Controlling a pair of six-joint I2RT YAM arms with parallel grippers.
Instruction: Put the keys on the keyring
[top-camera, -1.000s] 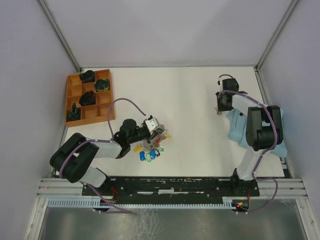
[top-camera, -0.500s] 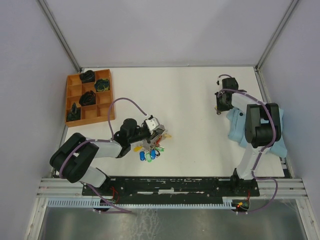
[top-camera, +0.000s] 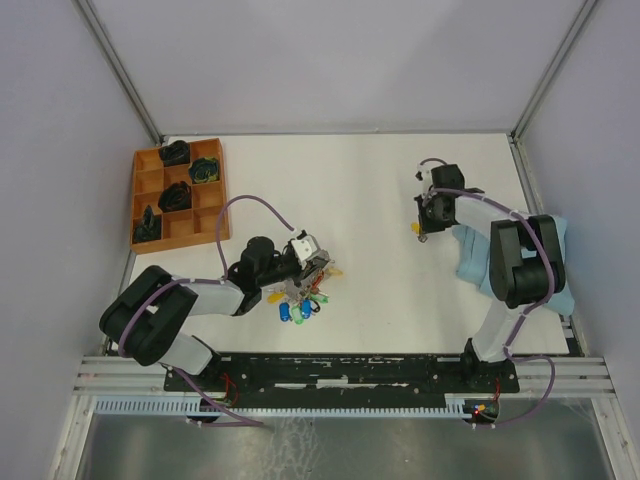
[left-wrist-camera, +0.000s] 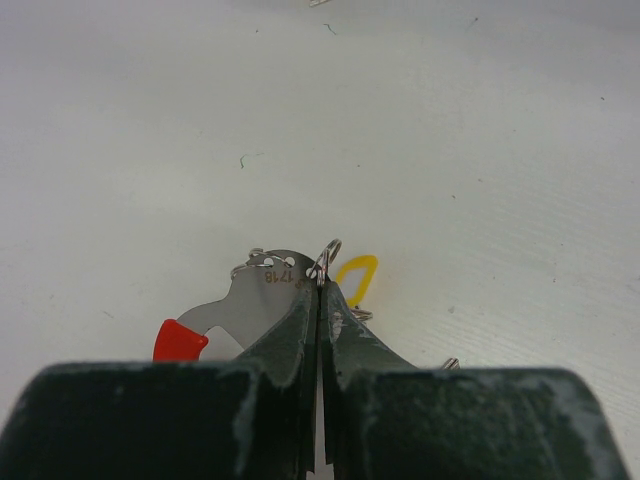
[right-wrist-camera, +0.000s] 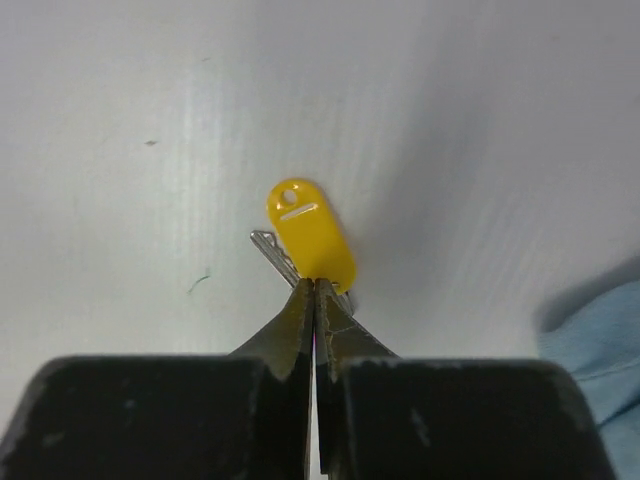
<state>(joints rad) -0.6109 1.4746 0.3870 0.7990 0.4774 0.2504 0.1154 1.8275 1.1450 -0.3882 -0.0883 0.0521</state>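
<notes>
The keyring (top-camera: 305, 283) lies as a grey metal cluster near the table's front left, with blue (top-camera: 285, 313), green (top-camera: 320, 301) and yellow (top-camera: 334, 270) tagged keys around it. My left gripper (top-camera: 316, 268) is shut on one of its small split rings (left-wrist-camera: 323, 262). Beside that ring show a stamped flat metal piece (left-wrist-camera: 262, 295), a red end (left-wrist-camera: 180, 340) and a yellow tag (left-wrist-camera: 357, 277). At the far right, my right gripper (top-camera: 424, 229) is shut on a key with a yellow tag (right-wrist-camera: 310, 235). Its silver blade (right-wrist-camera: 272, 252) pokes out to the left of the tips (right-wrist-camera: 315, 284).
An orange compartment tray (top-camera: 140, 196) with black parts in it stands at the back left. A light blue cloth (top-camera: 470, 258) lies at the right edge under the right arm, and its corner shows in the right wrist view (right-wrist-camera: 600, 340).
My right gripper has moved left and a little nearer, and its jaws have closed on the yellow-tagged key. The left arm and the keyring have stayed put.
</notes>
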